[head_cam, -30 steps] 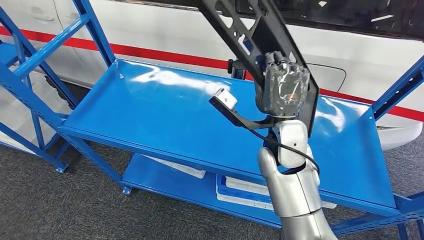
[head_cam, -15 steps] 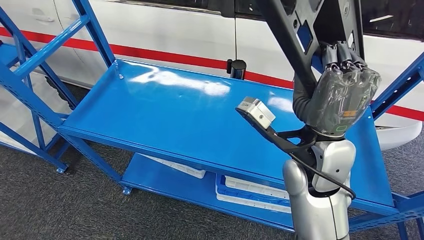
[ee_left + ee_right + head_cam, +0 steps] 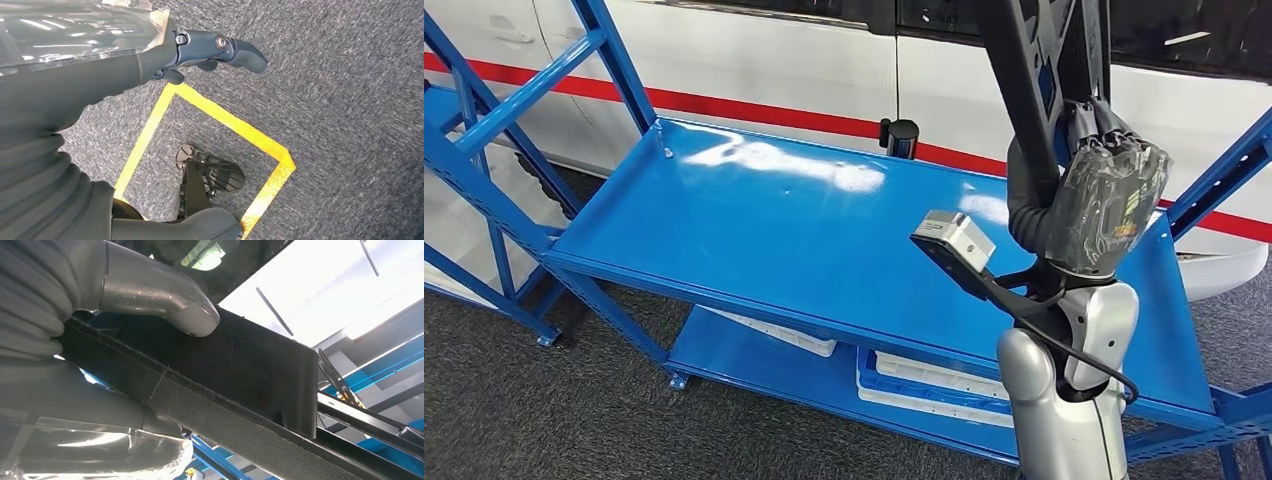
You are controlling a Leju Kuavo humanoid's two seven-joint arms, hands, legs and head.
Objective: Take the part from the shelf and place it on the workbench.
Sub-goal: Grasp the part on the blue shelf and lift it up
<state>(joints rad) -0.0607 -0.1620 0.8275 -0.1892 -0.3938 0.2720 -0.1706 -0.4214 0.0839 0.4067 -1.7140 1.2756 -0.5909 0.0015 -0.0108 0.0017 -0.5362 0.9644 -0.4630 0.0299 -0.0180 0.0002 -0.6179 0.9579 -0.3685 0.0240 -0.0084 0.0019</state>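
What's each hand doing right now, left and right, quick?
Left hand: holds nothing, hangs over the carpet; it is open.
Right hand: grips the black part, lifted above the blue shelf.

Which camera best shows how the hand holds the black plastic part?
The right wrist view: the right hand has its thumb pressed on the black plastic part. The head view shows its overall shape; the left wrist view faces the carpet.

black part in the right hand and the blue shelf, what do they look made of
Black part: probably moulded plastic, matte with a fine grained texture, a raised edge and cut-out openings. Blue shelf: looks like painted sheet metal, glossy enough to mirror bright glare, with a folded lip and perforated uprights. The right hand grips the part.
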